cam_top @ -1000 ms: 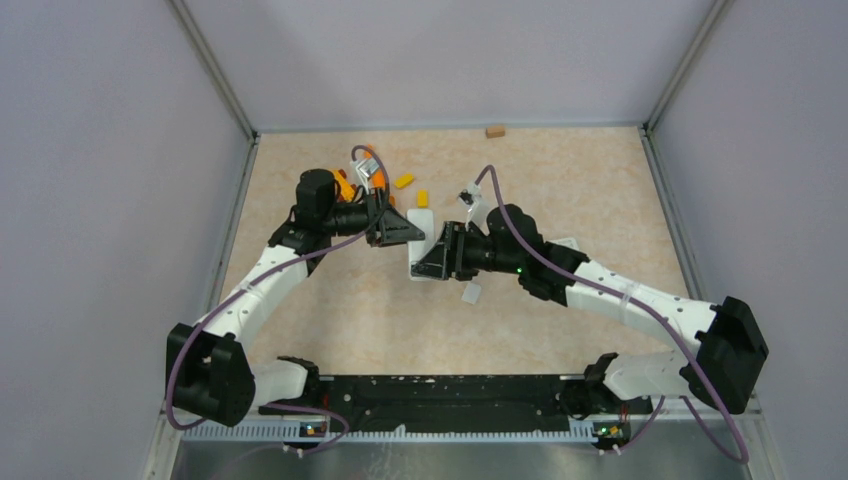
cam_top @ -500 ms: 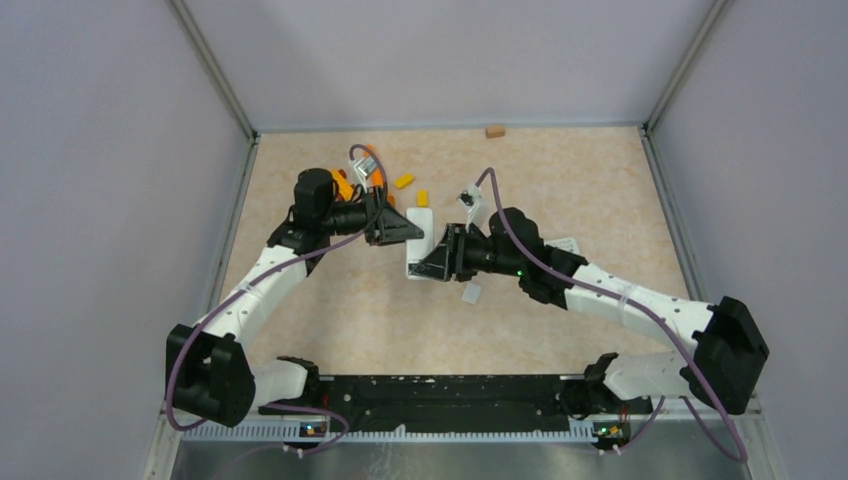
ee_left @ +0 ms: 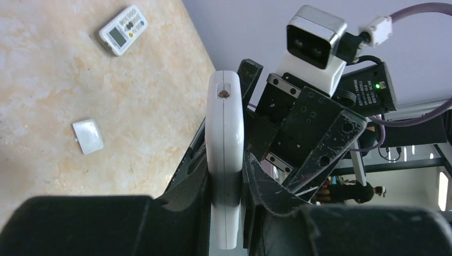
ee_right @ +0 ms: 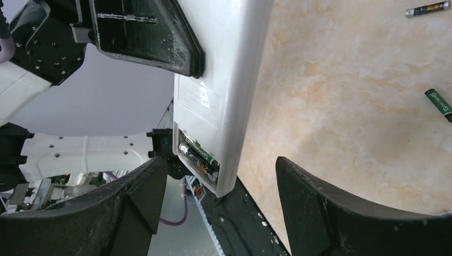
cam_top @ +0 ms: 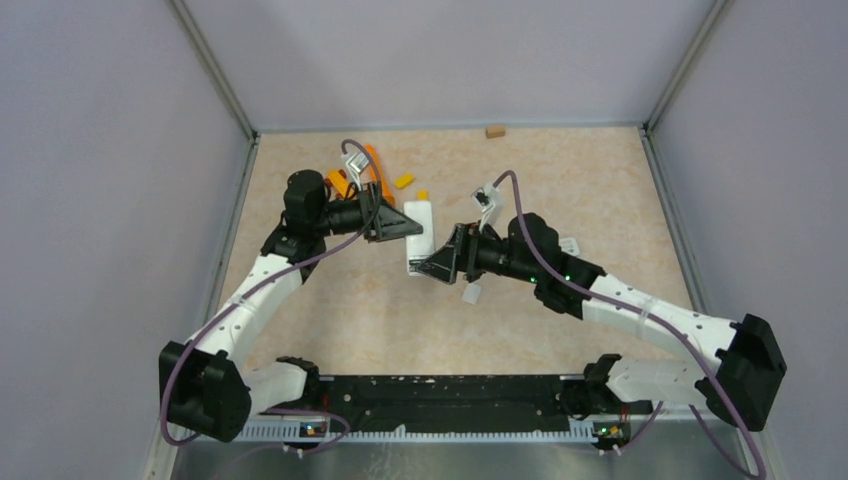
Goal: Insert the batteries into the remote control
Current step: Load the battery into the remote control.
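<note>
Right wrist view first: we see the white remote [ee_right: 224,80] with its back turned to us and the battery bay at its lower end uncovered. Two batteries sit in that bay. Two more batteries lie on the worktop [ee_right: 346,122], well apart from the remote: one [ee_right: 426,9] near the top edge of this view, the other [ee_right: 440,104] at its right edge.

The left gripper [cam_top: 405,225] has its jaws closed on the remote. In the left wrist view we look along the remote's thin edge, with a dark finger [ee_left: 194,181] pressed against each flat side.

The right gripper [cam_top: 437,264] faces the bay end of the remote with its jaws spread wide. In its own view the two fingers [ee_right: 133,213] stand either side of that end and touch nothing.

Farther off on the worktop, the left wrist view shows a second remote [ee_left: 123,30] lying face up, and nearer us a small white cover [ee_left: 88,136]. From the top we also see yellow blocks [cam_top: 404,181] just beyond the left gripper.
</note>
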Controlling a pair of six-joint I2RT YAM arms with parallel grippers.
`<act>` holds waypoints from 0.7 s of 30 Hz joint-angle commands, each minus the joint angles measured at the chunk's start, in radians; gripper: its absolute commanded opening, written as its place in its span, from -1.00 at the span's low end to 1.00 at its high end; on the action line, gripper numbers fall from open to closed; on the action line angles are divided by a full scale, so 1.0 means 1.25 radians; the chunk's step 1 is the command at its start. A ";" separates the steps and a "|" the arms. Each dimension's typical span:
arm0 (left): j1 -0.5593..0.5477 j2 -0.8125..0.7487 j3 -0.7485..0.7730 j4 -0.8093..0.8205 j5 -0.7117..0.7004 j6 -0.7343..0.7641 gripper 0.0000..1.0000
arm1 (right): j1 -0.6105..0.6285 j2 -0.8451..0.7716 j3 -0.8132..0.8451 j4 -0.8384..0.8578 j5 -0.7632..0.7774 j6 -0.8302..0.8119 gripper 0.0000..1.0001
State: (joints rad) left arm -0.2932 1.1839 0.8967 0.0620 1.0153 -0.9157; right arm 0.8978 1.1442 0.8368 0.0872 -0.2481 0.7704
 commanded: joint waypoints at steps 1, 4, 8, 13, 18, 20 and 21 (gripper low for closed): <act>0.012 -0.060 -0.022 0.137 -0.018 -0.030 -1.00 | -0.006 -0.050 -0.016 0.060 0.026 -0.012 0.49; 0.018 -0.094 -0.030 0.142 -0.050 -0.023 -1.00 | -0.008 -0.073 -0.016 0.046 0.068 -0.019 0.44; 0.032 -0.137 -0.038 0.098 -0.132 0.026 -1.00 | -0.012 -0.101 0.004 -0.032 0.149 -0.079 0.43; 0.046 -0.187 -0.043 -0.008 -0.292 0.095 -1.00 | -0.015 -0.114 0.046 -0.164 0.239 -0.230 0.43; 0.053 -0.232 -0.056 -0.108 -0.457 0.117 -1.00 | -0.016 -0.049 0.088 -0.315 0.289 -0.414 0.45; 0.053 -0.257 -0.072 -0.119 -0.515 0.110 -1.00 | -0.016 -0.003 0.102 -0.371 0.254 -0.492 0.45; 0.054 -0.269 -0.084 -0.120 -0.541 0.102 -1.00 | -0.015 0.021 0.105 -0.391 0.243 -0.518 0.45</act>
State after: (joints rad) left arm -0.2321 0.9100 0.8322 -0.0414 0.5423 -0.8036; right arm 0.8848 1.0740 0.9077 -0.2272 0.0574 0.3603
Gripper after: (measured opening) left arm 0.252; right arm 0.723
